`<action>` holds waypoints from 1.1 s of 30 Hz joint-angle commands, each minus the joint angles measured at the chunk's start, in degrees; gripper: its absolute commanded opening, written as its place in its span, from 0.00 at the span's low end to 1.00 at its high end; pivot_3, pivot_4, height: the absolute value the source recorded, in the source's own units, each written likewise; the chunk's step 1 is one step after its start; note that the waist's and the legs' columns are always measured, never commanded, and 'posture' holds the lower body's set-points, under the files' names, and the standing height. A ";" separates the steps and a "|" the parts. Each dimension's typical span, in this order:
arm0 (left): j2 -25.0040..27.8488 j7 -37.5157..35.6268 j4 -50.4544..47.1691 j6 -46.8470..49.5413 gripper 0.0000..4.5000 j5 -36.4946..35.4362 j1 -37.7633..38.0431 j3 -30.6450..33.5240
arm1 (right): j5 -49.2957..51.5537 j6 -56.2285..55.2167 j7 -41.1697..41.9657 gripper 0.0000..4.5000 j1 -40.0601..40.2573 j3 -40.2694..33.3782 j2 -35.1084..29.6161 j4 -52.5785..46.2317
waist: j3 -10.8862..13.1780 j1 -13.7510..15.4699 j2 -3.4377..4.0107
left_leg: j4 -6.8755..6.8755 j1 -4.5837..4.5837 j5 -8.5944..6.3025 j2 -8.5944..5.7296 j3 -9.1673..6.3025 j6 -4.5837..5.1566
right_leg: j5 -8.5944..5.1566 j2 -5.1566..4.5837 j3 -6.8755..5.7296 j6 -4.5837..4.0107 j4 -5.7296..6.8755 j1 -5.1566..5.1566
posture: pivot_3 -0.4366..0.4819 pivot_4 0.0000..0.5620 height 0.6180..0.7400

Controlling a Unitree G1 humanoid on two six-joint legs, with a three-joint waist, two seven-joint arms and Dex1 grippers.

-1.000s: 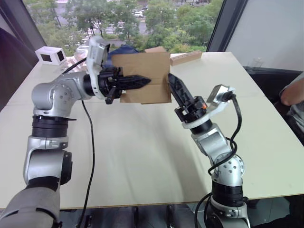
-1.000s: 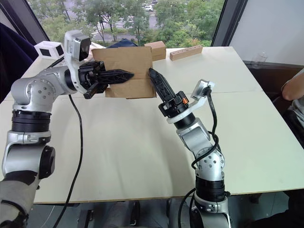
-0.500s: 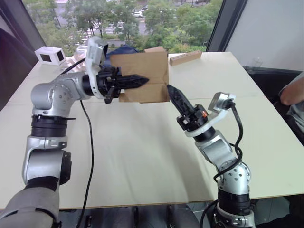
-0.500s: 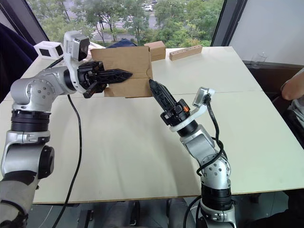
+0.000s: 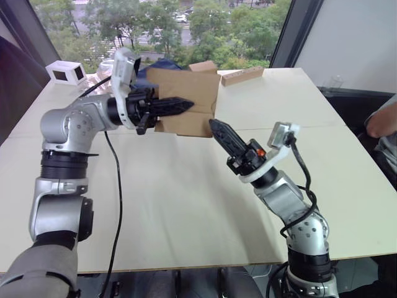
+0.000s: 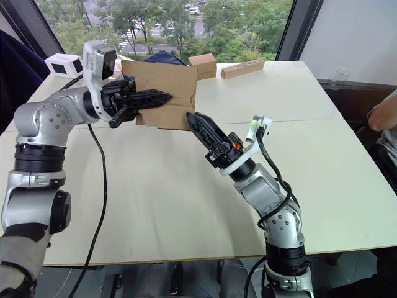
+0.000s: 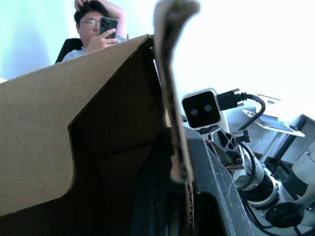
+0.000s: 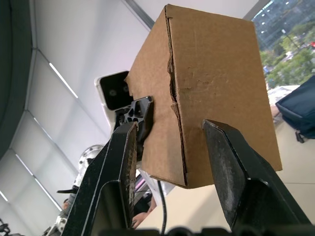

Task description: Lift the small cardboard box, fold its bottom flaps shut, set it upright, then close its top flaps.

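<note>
The small cardboard box (image 5: 186,93) hangs tilted in the air over the far side of the table (image 5: 186,205). My left gripper (image 5: 189,104) is shut on one of the box's walls, and the left wrist view shows the cardboard edge (image 7: 172,123) between its fingers. My right gripper (image 5: 214,125) is part open just above the box's lower right corner, with its fingertips against the box. In the right wrist view the box (image 8: 216,88) lies beyond the two spread fingers (image 8: 123,162). A seam crosses the face turned toward me. I cannot tell which end holds the top flaps.
A smaller brown box (image 5: 203,64) and a long tan block (image 5: 242,76) lie at the table's far edge. A white box (image 5: 65,72) stands at the far left, with a dark blue bag (image 6: 160,57) behind the carton. A person's arm (image 5: 379,124) shows at the right edge.
My right gripper has moved down and a little left along the box's right side to near its lower corner. The box has tilted a little in my left gripper.
</note>
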 commanded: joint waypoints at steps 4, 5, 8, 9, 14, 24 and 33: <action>0.17 0.17 -1.92 -0.19 0.00 -0.50 -0.47 1.34 | -0.62 -0.28 0.93 0.47 -1.16 1.83 0.97 -1.89 | 0.00 0.03 0.00 | 0.00 0.00 0.00 0.00 0.00 0.00 | 0.00 0.00 0.00 0.00 0.00 0.00 | 0.48 0.27 1.00; 0.22 0.15 -1.87 -0.20 0.00 -0.48 -0.47 1.37 | -0.60 -0.25 0.92 0.47 -1.08 1.70 0.90 -1.94 | 0.00 0.04 0.00 | 0.00 0.00 0.00 0.00 0.00 0.00 | 0.00 0.00 0.00 0.00 0.00 0.00 | 0.48 0.27 1.00; 0.91 -0.22 -1.34 -0.57 0.00 -0.03 -0.48 1.43 | 1.43 0.56 0.66 0.47 0.28 -0.16 -0.99 -3.60 | 0.00 0.04 0.00 | 0.00 0.00 0.00 0.00 0.00 -0.01 | 0.00 -0.01 0.00 0.00 0.00 0.00 | 0.48 0.27 1.00; 1.08 -0.36 -1.17 -0.64 0.00 0.07 -0.50 1.47 | 2.10 0.74 0.48 0.47 0.64 -0.83 -1.70 -4.06 | 0.00 0.04 0.00 | 0.00 0.00 0.00 0.00 0.00 -0.01 | 0.00 -0.01 0.00 0.00 0.00 0.00 | 0.48 0.27 1.00; 1.59 -0.64 -1.42 -0.45 0.00 0.12 -0.24 1.60 | 5.99 1.45 -0.62 0.47 2.13 -4.01 -4.98 -6.16 | 0.00 0.05 0.00 | 0.00 -0.01 0.00 0.00 0.00 0.00 | 0.00 -0.01 0.00 0.00 0.00 0.00 | 0.48 0.27 1.00; 1.76 -1.31 -2.46 0.28 0.00 -0.23 0.02 1.00 | 7.77 0.39 -2.26 0.30 1.98 -8.08 -10.27 -5.74 | 0.00 0.08 0.00 | 0.00 -0.01 0.00 0.00 0.00 0.00 | 0.00 -0.01 0.00 0.00 0.00 0.00 | 0.48 0.27 1.00; 1.48 -1.69 -3.35 0.74 0.00 -0.29 0.09 0.74 | -2.52 0.63 1.42 0.02 -2.52 -2.50 -12.00 -2.49 | 0.00 0.03 0.00 | 0.00 -0.01 0.00 0.01 0.00 0.00 | 0.00 0.02 0.00 0.00 0.00 0.00 | 0.48 0.27 1.00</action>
